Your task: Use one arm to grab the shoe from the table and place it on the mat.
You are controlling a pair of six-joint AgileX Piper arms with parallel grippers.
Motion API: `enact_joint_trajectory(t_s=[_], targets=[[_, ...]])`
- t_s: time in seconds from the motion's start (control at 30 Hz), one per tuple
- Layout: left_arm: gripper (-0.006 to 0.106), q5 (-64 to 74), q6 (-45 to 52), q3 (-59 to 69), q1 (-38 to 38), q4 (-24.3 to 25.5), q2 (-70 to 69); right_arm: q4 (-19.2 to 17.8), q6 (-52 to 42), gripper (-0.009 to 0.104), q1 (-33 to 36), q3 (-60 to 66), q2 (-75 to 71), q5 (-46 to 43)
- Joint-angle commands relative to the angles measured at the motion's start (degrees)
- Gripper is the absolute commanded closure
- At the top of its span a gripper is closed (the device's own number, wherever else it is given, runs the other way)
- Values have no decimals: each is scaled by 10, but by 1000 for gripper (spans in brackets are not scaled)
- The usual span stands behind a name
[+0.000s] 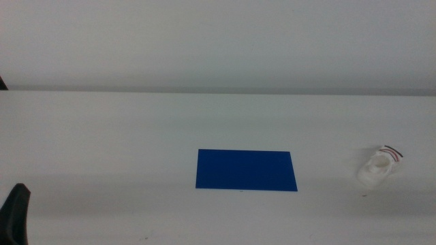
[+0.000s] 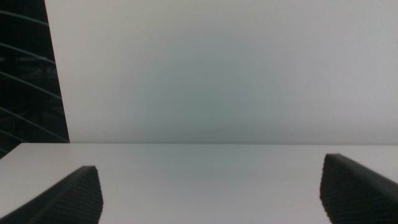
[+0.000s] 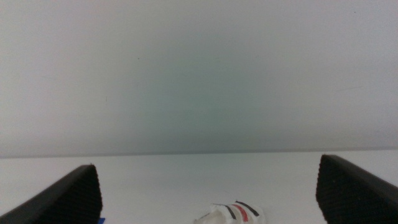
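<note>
The small white shoe [image 1: 379, 167], with dark and red straps, lies on the white table [image 1: 102, 136] at the right, apart from the mat. The deep blue mat [image 1: 246, 170] lies flat in the middle of the table. Only the tip of my left gripper shows in the middle view. My right gripper [image 3: 208, 162] is open and empty, low over the table, and the shoe [image 3: 233, 213] lies just ahead between its jaws. My left gripper [image 2: 210, 163] is open and empty over bare table, facing the wall.
The black tip of my left gripper shows at the lower-left edge of the middle view. A pale wall [image 1: 218, 41] stands behind the table. A dark panel [image 2: 25, 68] shows beside the wall in the left wrist view.
</note>
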Motion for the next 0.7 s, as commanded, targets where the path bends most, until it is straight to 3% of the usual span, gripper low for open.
enact_joint_trajectory(t_s=[0.0, 0.23, 0.33, 0.43, 0.57, 0.67], targets=[[7, -7, -3, 24, -1, -1, -23, 0, 0, 3, -1, 18, -23, 16], [7, -7, -3, 24, -1, -1, -23, 22, 0, 3, -1, -174, 70, 201], [7, -7, -3, 24, -1, -1, -23, 69, 16, 3, -1, -292, 172, 371], [7, -7, -3, 24, -1, -1, -23, 78, 29, 3, -1, -401, 283, 535], [7, -7, -3, 24, -1, -1, -23, 76, 70, 3, -1, -471, 420, 606], [7, -7, -3, 24, -1, -1, -23, 68, 141, 3, -1, -484, 486, 606]])
